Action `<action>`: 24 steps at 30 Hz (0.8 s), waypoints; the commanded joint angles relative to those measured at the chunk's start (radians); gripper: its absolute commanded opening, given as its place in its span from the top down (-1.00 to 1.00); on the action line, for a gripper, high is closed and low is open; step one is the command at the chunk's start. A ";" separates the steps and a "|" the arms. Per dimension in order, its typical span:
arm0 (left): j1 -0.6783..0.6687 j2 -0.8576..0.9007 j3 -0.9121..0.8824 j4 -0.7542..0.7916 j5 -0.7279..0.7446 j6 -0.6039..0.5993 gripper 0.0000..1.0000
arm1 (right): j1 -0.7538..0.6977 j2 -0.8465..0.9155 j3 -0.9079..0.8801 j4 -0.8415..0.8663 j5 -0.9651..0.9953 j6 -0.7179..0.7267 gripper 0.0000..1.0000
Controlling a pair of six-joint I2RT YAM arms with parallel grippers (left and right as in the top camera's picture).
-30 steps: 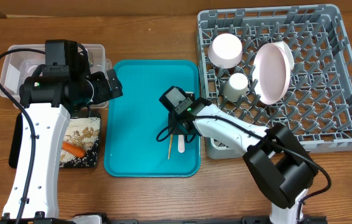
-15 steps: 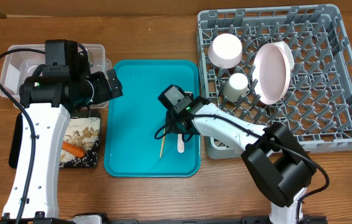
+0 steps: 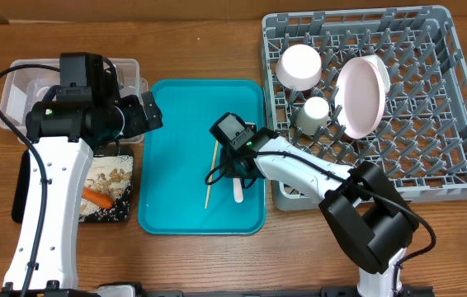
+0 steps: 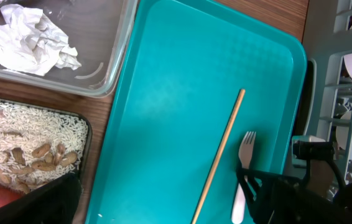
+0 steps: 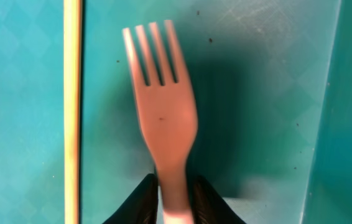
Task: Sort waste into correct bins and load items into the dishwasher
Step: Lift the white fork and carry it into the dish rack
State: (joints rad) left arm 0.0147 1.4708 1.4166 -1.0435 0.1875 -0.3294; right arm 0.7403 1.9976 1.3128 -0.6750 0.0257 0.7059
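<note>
A white plastic fork (image 5: 163, 124) lies on the teal serving tray (image 3: 176, 124), tines pointing away from the wrist. My right gripper (image 5: 175, 200) is closing on its handle. Overhead, only the handle end of the fork (image 3: 238, 192) shows below the right gripper (image 3: 237, 167). The wooden chopstick (image 3: 210, 173) lies loose on the tray just left of the fork; the same chopstick (image 5: 72, 112) runs parallel to it in the right wrist view. My left gripper (image 3: 149, 114) hangs open at the tray's left edge, holding nothing.
The grey dishwasher rack (image 3: 431, 107) at right holds a bowl (image 3: 299, 66), a cup (image 3: 314, 114) and an upright plate (image 3: 360, 95). The clear tub (image 4: 111, 68) holds a crumpled napkin (image 4: 27, 40). The black tray (image 3: 123, 214) holds rice and a carrot piece (image 3: 97, 198).
The right gripper closed slightly on the fork alone. The chopstick slid left and now lies free on the tray. The left arm has not moved.
</note>
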 commanded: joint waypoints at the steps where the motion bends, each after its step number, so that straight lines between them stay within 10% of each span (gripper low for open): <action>1: -0.002 -0.020 0.025 0.000 0.004 0.008 -0.99 | -0.002 0.017 0.018 0.000 -0.002 0.002 0.60; 24: -0.002 -0.020 0.025 0.000 0.004 0.008 -0.99 | -0.003 -0.014 0.100 -0.118 0.077 -0.009 0.92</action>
State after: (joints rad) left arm 0.0147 1.4708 1.4166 -1.0435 0.1875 -0.3294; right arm 0.7403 1.9987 1.3800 -0.7891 0.0834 0.7025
